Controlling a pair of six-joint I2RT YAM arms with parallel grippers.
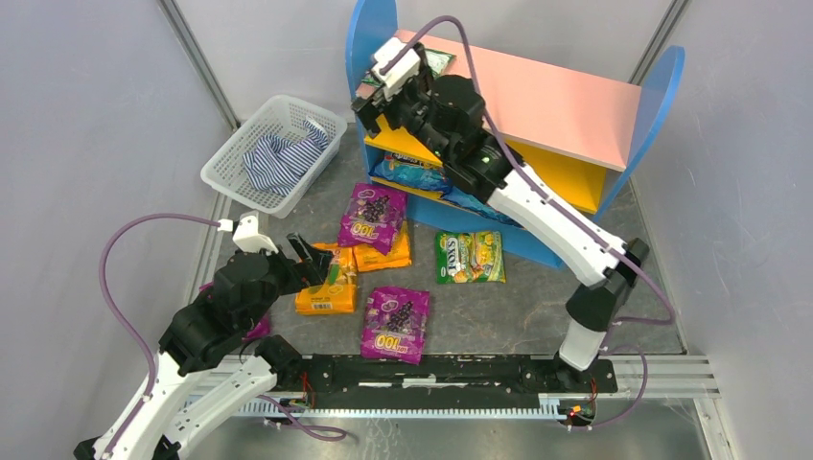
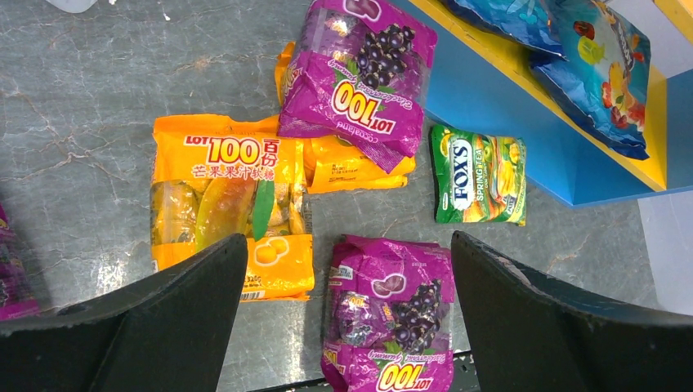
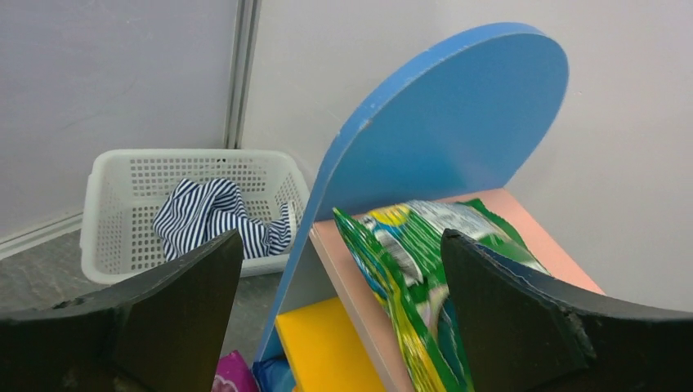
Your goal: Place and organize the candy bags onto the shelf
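Observation:
The shelf [image 1: 566,105] stands at the back, with a pink top board [image 3: 543,245] and blue side panels [image 3: 441,122]. My right gripper [image 1: 382,88] [image 3: 342,242] hovers open over its top left corner. A green candy bag [image 3: 417,261] [image 1: 436,61] sits tilted on the pink board between the spread fingers, close to the right one and blurred. My left gripper [image 1: 312,254] [image 2: 350,241] is open above the floor bags, holding nothing. Below it lie a purple bag [image 2: 392,318], an orange bag [image 2: 221,196], another purple bag [image 2: 359,73] and a FOX'S bag [image 2: 478,175].
A white mesh basket [image 1: 230,158] with a striped cloth [image 1: 283,158] stands left of the shelf. Blue bags [image 1: 412,172] lie on the shelf's lower boards. Another orange bag [image 1: 391,255] lies under the upper purple one. A purple bag edge [image 2: 8,282] shows under the left arm.

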